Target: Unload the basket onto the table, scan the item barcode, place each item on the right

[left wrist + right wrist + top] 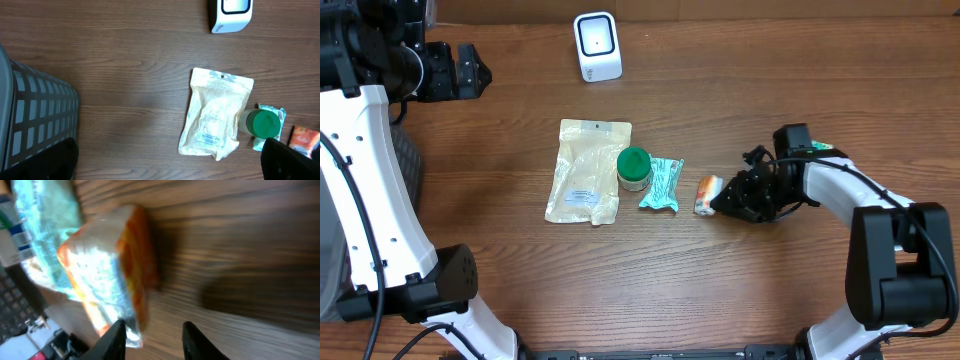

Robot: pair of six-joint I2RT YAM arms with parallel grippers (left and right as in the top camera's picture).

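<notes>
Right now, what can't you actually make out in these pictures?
- Orange packet: any barcode, right wrist view, blurred.
- Scanner: upper part, left wrist view, cut off by the top edge.
- Pouch label: its text, overhead view, too small.

Wooden table, brown grain, surface level. An orange packet lies on it directly ahead of the right gripper, just off the fingertips. Next beyond, farther from that gripper, lies a teal packet, flat. Past it a green-lidded jar stands upright, touching the teal packet and the edge of a beige pouch, the farthest of the row. A white scanner stands well apart from the gripper, off that line.
</notes>
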